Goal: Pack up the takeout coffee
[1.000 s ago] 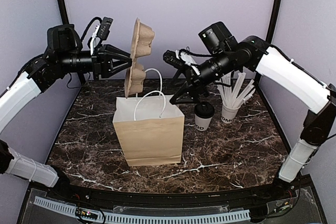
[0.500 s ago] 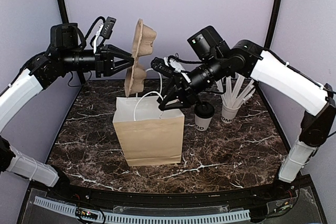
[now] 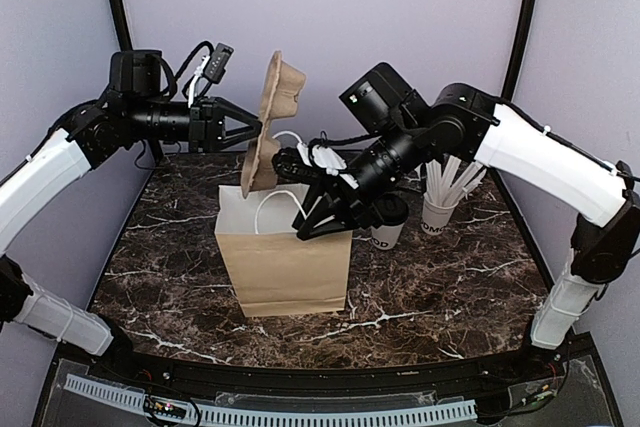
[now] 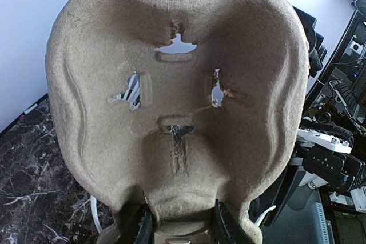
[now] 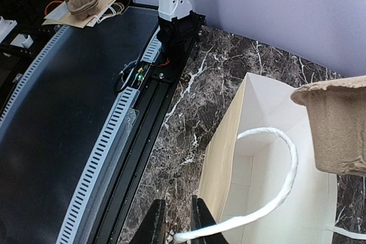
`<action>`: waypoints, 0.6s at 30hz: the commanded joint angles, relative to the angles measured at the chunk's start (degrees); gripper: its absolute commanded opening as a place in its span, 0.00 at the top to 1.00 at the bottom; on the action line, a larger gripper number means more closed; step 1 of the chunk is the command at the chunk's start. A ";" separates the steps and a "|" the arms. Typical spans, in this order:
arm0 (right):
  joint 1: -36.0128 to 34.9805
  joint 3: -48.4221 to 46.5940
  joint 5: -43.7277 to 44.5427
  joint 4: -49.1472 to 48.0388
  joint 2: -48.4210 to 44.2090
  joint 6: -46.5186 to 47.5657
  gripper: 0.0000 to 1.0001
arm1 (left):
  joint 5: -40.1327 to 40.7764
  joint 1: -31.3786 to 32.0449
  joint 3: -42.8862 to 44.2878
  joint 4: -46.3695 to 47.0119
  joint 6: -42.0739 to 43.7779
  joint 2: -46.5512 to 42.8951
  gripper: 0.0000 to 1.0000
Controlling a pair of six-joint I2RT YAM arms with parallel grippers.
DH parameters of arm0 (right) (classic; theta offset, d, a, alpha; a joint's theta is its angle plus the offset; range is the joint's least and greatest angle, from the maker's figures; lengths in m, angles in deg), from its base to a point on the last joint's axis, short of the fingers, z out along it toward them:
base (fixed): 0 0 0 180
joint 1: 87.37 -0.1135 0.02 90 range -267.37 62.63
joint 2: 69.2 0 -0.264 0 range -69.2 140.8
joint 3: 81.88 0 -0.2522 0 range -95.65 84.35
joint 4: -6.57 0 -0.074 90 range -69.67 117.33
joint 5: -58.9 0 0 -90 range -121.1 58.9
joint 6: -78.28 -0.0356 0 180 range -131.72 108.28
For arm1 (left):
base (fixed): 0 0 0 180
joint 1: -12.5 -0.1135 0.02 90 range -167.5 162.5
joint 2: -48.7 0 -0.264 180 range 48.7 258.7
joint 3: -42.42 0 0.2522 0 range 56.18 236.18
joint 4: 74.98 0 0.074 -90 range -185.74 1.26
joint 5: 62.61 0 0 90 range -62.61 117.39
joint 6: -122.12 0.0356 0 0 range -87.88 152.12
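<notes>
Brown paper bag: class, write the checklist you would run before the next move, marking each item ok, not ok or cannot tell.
1. Brown paper bag upright, mouth open: ok.
2. Right end effector closed on the bag's white cord handle: ok.
3. Left end effector gripping the moulded pulp cup carrier: ok.
4. Carrier above the mouth, not inside: ok.
5. White paper cup with black lid standing upright: ok.

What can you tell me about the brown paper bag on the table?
The paper bag is brown outside, white inside, and stands upright and open on the dark marbled table. It has two white cord handles; one handle runs between the right gripper's fingers. A pulp cup carrier hangs over its mouth; I cannot tell if they touch.
</notes>
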 commanded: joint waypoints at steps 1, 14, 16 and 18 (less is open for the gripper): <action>-0.47 -1.37 2.54 1.85 -0.90 4.02 0.83 | -2.51 1.77 -0.40 -6.38 1.09 0.08 0.66; -0.50 -2.25 1.50 2.65 -1.24 4.75 0.83 | 9.21 6.06 8.87 -27.96 11.09 6.88 0.67; -0.52 -1.86 1.65 2.51 -1.49 4.74 0.83 | 11.99 6.42 11.60 -31.94 12.47 8.56 0.67; -0.51 -1.20 1.75 2.27 -1.84 4.80 0.83 | 14.61 6.75 13.55 -35.06 13.38 9.78 0.67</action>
